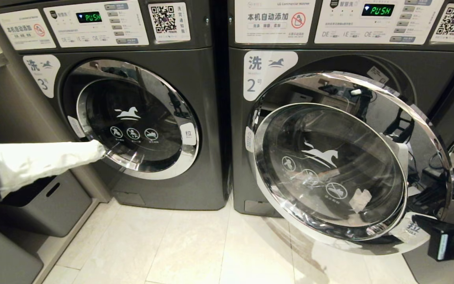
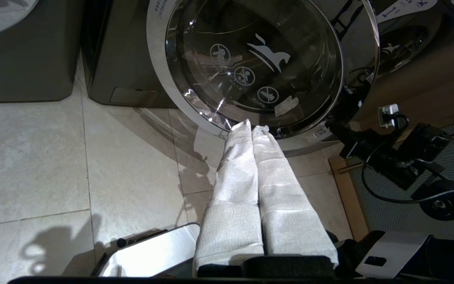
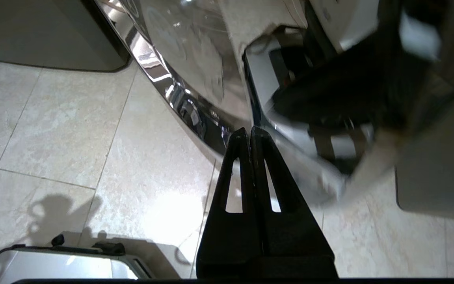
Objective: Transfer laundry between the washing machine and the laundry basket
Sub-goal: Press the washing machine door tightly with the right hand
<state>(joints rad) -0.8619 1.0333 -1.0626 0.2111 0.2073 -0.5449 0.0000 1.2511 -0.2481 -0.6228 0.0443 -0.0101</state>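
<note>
1. Two dark grey front-loading washing machines fill my head view side by side: the closed one marked 3 (image 1: 140,118) on the left, the one marked 2 (image 1: 329,39) on the right, both green displays reading PUSH.
2. Machine 2's round chrome-rimmed glass door (image 1: 349,165) is swung open toward me, covering most of the drum opening, so I cannot tell whether any laundry is inside. No laundry shows anywhere on the pale beige tiled floor (image 1: 152,244).
3. Grey plastic storage bins with slot handles (image 1: 45,205) sit on a low shelf under the counter at the far left, beside machine 3; I cannot confirm that either is the laundry basket.
4. My left tool (image 1: 100,149), its fingers wrapped in white cloth, reaches in from the left edge, its tip in front of machine 3's door rim. In the left wrist view the two white fingers (image 2: 242,165) lie pressed together, holding nothing.
5. My right tool (image 3: 250,134), with black slotted fingers, is low by the open door's bottom rim, fingers together and empty.
</note>
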